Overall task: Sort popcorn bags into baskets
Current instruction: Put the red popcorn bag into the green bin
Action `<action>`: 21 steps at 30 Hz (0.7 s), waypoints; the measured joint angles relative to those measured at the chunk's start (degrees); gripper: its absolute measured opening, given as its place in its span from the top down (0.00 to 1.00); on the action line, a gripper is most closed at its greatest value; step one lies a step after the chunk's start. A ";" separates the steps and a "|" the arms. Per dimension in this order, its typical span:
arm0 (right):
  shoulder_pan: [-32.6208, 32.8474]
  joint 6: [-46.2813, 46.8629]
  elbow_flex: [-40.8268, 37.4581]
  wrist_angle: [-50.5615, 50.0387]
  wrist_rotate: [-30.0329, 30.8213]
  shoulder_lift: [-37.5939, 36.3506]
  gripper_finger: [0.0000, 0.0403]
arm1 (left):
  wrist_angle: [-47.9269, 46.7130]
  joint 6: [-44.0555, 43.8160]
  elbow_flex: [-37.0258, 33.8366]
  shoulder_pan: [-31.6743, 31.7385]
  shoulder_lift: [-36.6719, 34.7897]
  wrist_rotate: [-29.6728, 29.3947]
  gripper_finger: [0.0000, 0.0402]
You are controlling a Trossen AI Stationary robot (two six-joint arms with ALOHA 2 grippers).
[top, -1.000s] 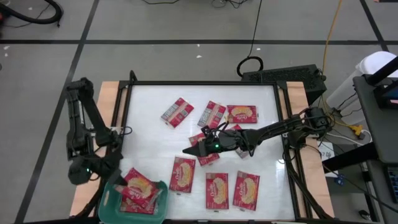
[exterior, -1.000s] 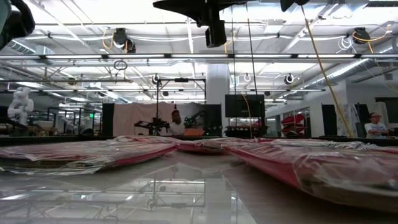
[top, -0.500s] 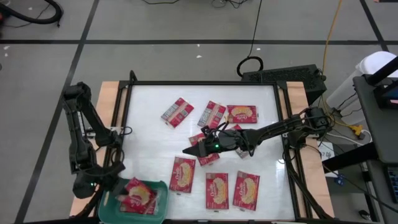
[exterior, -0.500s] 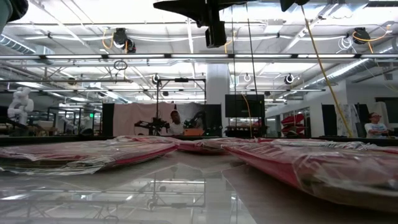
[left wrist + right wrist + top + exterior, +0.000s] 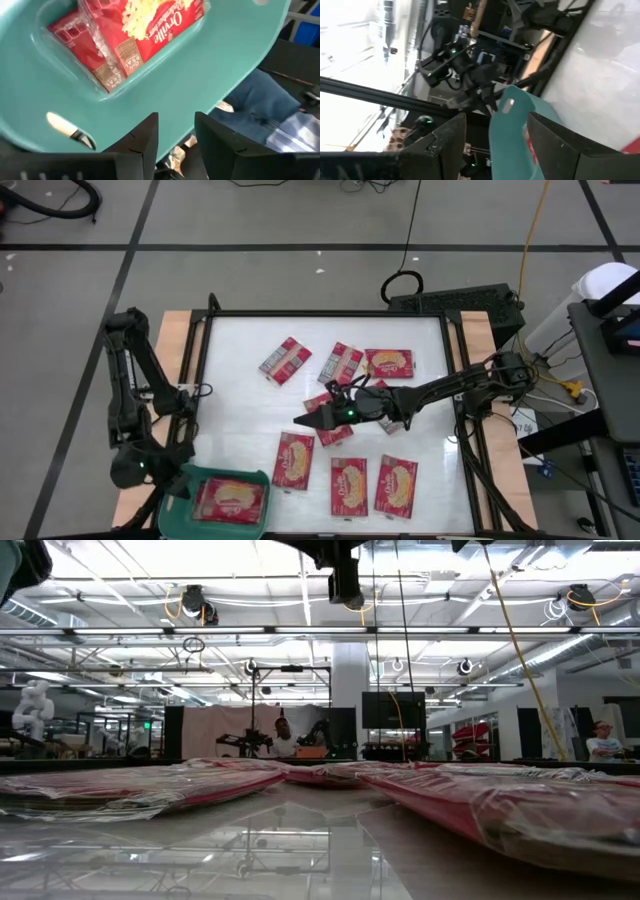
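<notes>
A white table (image 5: 240, 405) with a dark frame is seen from above. Eight popcorn bags (image 5: 293, 459) can be counted lying flat on it: three in a row along the near edge, three toward the far side, and perhaps two more at the centre, partly covered. A teal basket (image 5: 176, 498) sits at its near left corner.

Bright, even overhead light fills the scene. The glossy white tabletop (image 5: 240, 405) throws back a pale glare in the high view, and shadows under the arms are faint. At table height the ceiling strip lights (image 5: 120, 580) blow out to white, their reflections streaking the near surface, while the near clear-wrapped red popcorn packets (image 5: 520, 805) lie soft and blurred. The right wrist view is blurred.
</notes>
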 joint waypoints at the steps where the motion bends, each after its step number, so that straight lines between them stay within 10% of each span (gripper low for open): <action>1: -0.16 0.04 0.00 -0.97 0.01 -0.41 0.49 | -0.68 0.51 0.00 0.00 -1.46 -0.45 0.67; 21: 0.77 20.18 0.00 -64.44 7.08 -22.27 0.49 | -9.45 37.67 0.02 20.97 -22.22 -7.18 0.67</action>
